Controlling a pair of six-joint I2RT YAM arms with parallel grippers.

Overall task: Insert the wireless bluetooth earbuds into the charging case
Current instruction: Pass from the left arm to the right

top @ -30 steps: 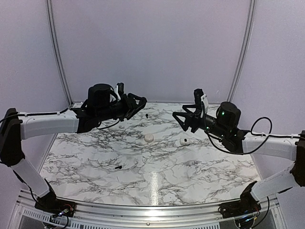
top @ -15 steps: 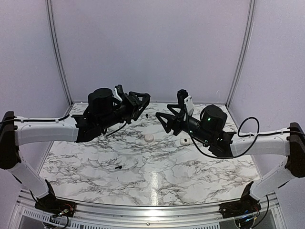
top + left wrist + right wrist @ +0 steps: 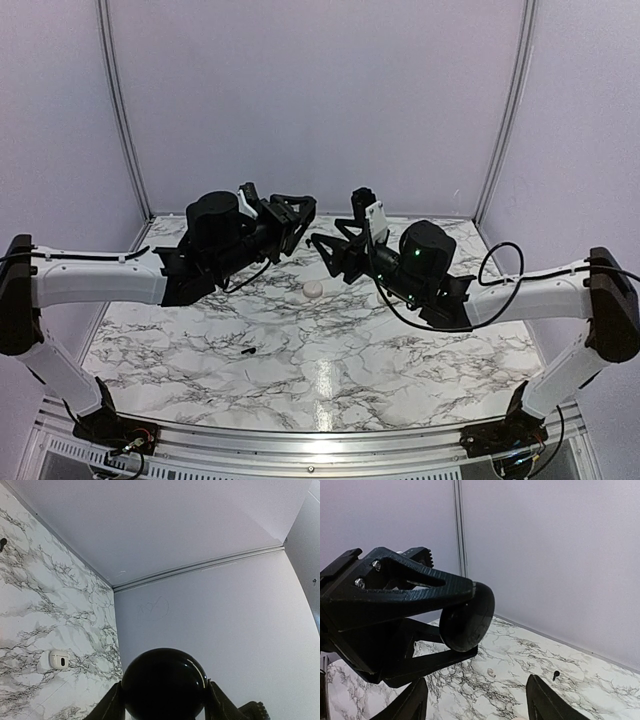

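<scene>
Black charging case clamped in raised left hand (image 3: pixel 298 220), right hand (image 3: pixel 322 254) spread empty, facing it mid-air

Left gripper (image 3: pixel 302 222) near right gripper (image 3: pixel 321 255)

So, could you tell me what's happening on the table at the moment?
The left gripper holds the black round charging case above the marble table. The right gripper, jaws open and empty, faces the case at close range. A cream object sits on the table beneath them, and neither arm is handling it. One earbud lies nearer the arm bases, another towards the back wall.
</scene>
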